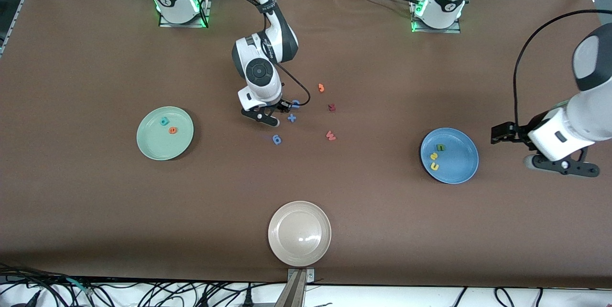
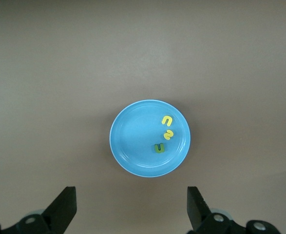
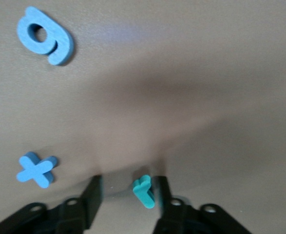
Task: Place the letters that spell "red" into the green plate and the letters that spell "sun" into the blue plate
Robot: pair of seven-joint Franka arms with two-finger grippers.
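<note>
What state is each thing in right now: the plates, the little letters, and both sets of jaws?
green plate: holds teal d and orange e.
blue plate: holds yellow s, yellow u, green n.
beige plate: holds nothing.
teal r: on the table between the right gripper's jaws.
right gripper: low over the table, jaws around the r, a gap showing.
left gripper: moving, jaws wide, holding nothing.

Brown table (image 1: 95,202): green plate (image 1: 152,148), blue plate (image 1: 461,168), beige plate (image 1: 287,249), loose letters.
</note>
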